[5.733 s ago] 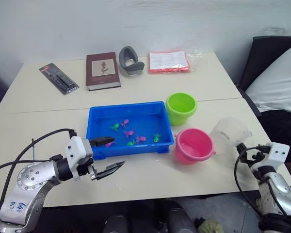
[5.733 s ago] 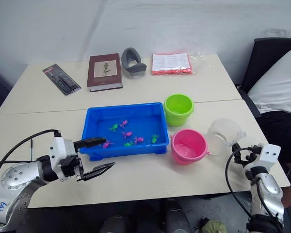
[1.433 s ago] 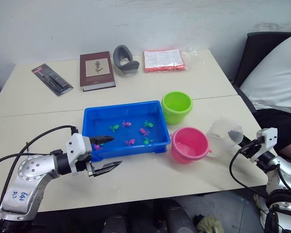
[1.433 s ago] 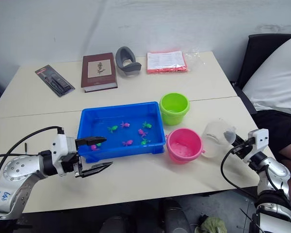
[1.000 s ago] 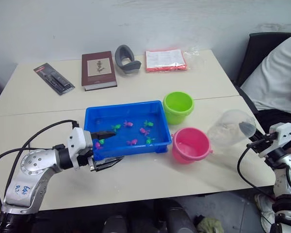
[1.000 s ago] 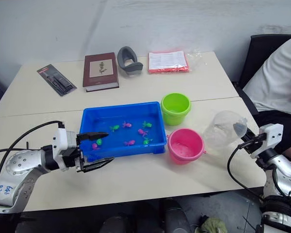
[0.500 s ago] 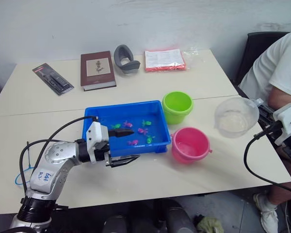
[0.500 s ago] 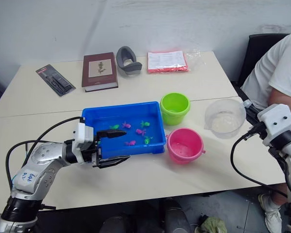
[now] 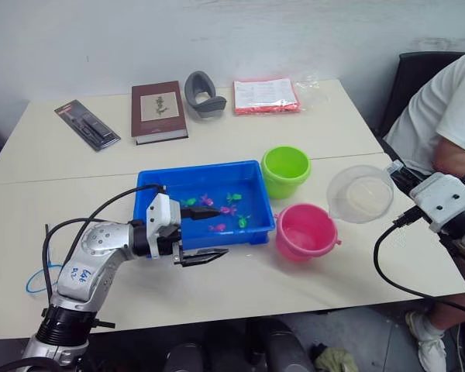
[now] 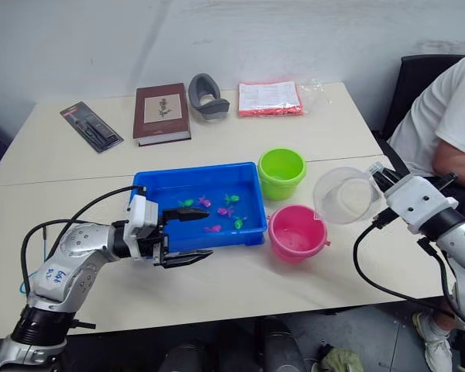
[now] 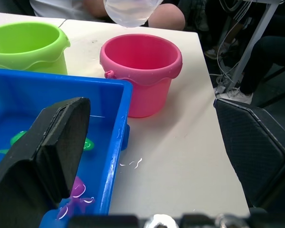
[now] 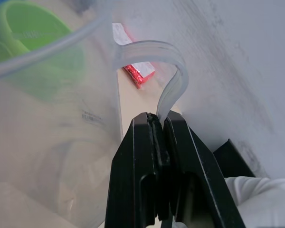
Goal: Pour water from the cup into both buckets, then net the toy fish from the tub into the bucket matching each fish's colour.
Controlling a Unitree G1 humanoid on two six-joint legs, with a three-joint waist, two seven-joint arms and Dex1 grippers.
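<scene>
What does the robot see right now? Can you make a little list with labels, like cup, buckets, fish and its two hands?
cup: clear cup, lifted off the table and tipped, beside the pink bucket
right tool: right tool shut on the cup's handle
left tool: left tool open, straddling the tub's near wall
tub: blue tub with water
fish: green and pink toy fish all in the tub
buckets: green bucket behind pink bucket, both right of the tub
person: white sleeve at the table's right end

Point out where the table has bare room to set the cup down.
Bare tabletop lies right of the pink bucket, and along the near edge. Another patch sits between the book and the blue tub. Tub and both buckets are crowded.
</scene>
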